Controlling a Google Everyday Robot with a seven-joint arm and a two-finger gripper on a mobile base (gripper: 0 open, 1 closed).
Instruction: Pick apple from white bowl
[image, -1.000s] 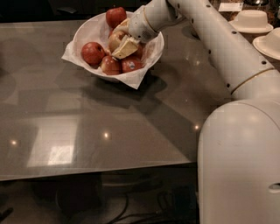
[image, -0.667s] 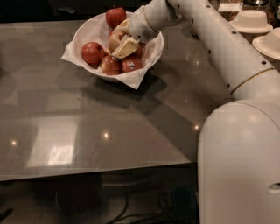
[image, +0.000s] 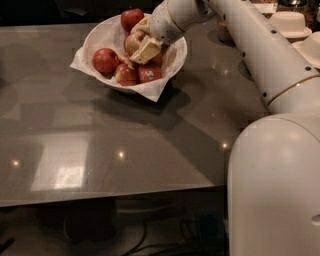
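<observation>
The white bowl (image: 100, 34), lined with white paper, stands at the far side of the grey table (image: 125, 140). It holds several apples. The pale yellow-green apple (image: 131, 43) lies near the bowl's middle, toward the back. My gripper (image: 138, 39) reaches down into the bowl from the right. Its cream fingers (image: 146, 50) sit on either side of the pale apple and are closed on it. The apple still rests in the bowl among the red ones.
Deep red apples lie around it: one at the left (image: 105, 60), one at the back (image: 131, 18), two in front (image: 125, 74). Stacks of cream plates (image: 290, 22) stand at the back right. My white arm (image: 260, 55) and base (image: 275, 185) fill the right side.
</observation>
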